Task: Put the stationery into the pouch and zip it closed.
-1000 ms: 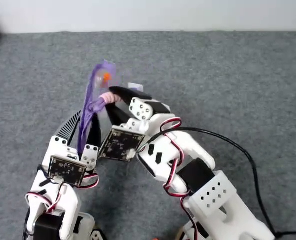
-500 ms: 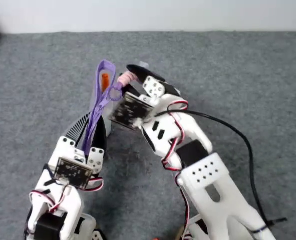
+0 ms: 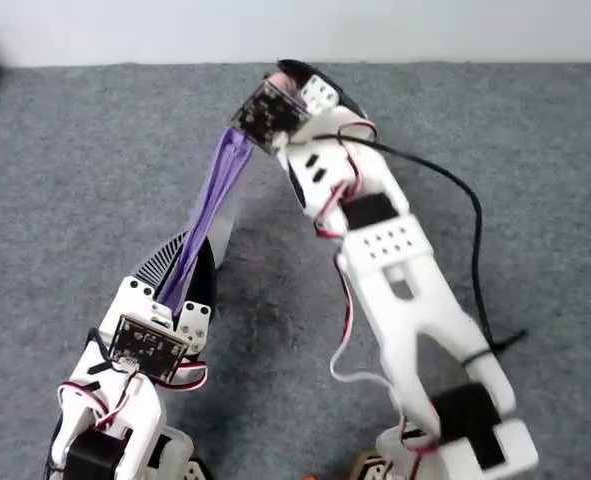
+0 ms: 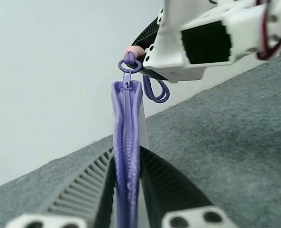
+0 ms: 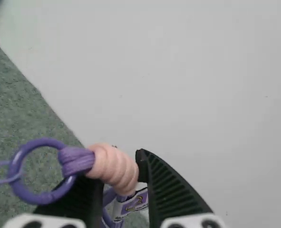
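Note:
A clear pouch with a purple zipper (image 3: 210, 205) hangs stretched edge-up between the two arms. My left gripper (image 3: 187, 275) is shut on its near end, and the zipper (image 4: 127, 156) runs up from between the fingers (image 4: 166, 190) with its teeth joined along the length I see. At the far end a purple ring (image 4: 130, 64) links the slider to a pink pull (image 5: 112, 166). My right gripper (image 5: 119, 190) is shut on that pink pull, close to the table's back edge (image 3: 287, 75). The pouch's contents are hidden.
Grey felt covers the table (image 3: 495, 130), which ends at a white wall (image 3: 425, 30) just behind the right gripper. The right arm's black cable (image 3: 455, 190) loops over the table's right half. Open felt lies to the left and right of the arms.
The right gripper travelled from mid-table to the back edge with the pink pull, drawing the slider along. The pouch went from slack and gaping to taut with its zipper shut.

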You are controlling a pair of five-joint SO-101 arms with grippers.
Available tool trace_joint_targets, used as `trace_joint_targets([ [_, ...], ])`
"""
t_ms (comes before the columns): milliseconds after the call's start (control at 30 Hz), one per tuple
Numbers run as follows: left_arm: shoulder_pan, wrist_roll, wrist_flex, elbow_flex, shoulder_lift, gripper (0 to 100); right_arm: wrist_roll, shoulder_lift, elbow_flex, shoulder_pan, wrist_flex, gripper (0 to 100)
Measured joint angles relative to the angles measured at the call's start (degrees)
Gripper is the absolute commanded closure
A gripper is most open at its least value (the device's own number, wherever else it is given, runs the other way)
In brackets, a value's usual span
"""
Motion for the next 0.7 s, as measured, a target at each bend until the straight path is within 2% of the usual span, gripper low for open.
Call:
trace_joint_targets([
  [167,0.00,0.00,0.00,0.00,0.00,99,0.00,9.14,-7.74,1.05,0.00,99.1],
  [333,0.00,0.18,0.26,0.00,-0.09,99,0.00,17.58,-14.68,6.68,-0.70,99.1],
  [567,0.00,0.00,0.26,0.00,-0.09,99,0.00,21.01,-18.73,8.35,-0.70,99.1],
  [633,0.00,0.00,0.26,0.00,-0.09,95,0.00,21.01,-18.90,8.35,-0.70,99.1],
  [700,0.00,0.00,0.26,0.00,-0.09,88,0.00,21.01,-18.90,8.35,-0.70,99.1],
])
